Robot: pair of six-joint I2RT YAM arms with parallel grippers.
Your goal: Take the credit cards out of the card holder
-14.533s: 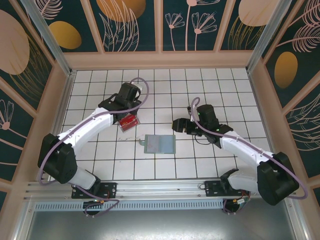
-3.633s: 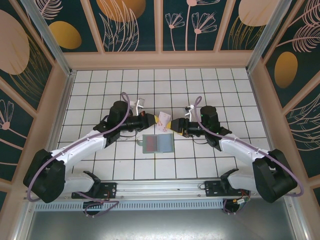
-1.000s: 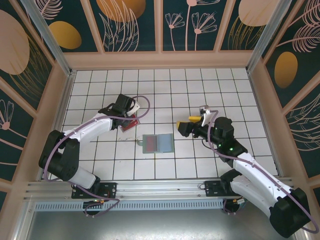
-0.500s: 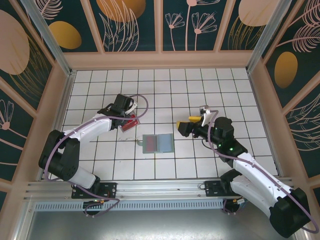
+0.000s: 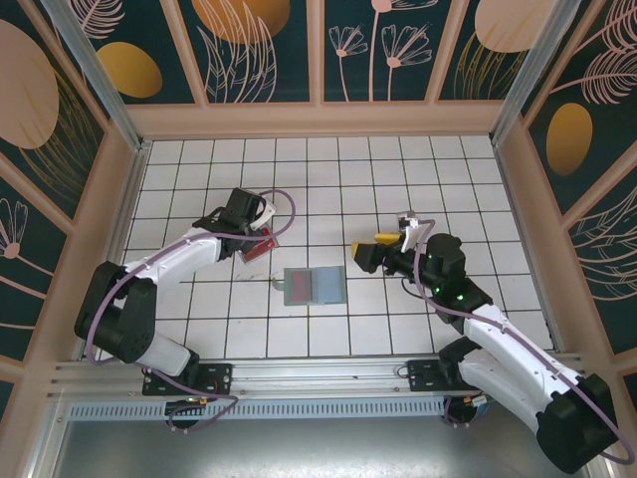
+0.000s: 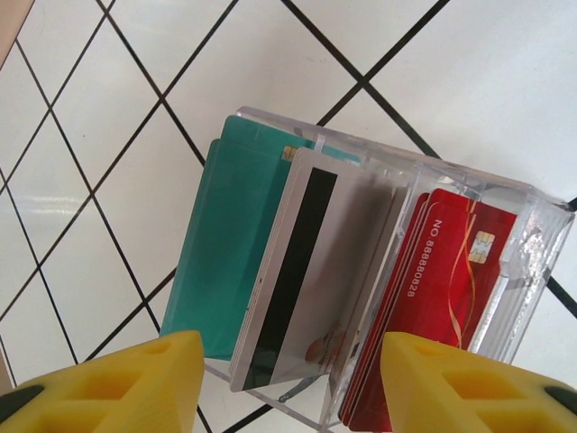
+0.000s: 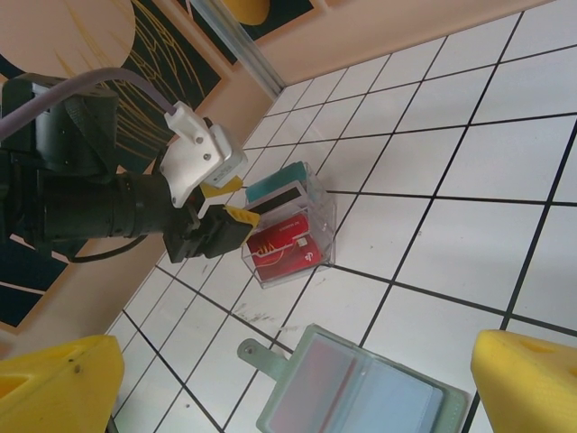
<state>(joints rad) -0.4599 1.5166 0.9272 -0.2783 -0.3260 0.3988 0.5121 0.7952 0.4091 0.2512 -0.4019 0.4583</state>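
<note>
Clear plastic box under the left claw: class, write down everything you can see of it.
The clear plastic box is a see-through, hard-looking case with thin walls and inner dividers. It sits on the white tiled table, left of the open card holder and apart from it. A teal card, a pale card with a dark stripe and red cards lean in its slots. The left claw hangs open above it.

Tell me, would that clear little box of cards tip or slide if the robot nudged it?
Probably slide: the clear box looks like light, hard plastic on a glossy tiled table. The cards lean loosely inside, so they would likely shift or rattle. Its footprint looks broad, so tipping seems less likely.
</note>
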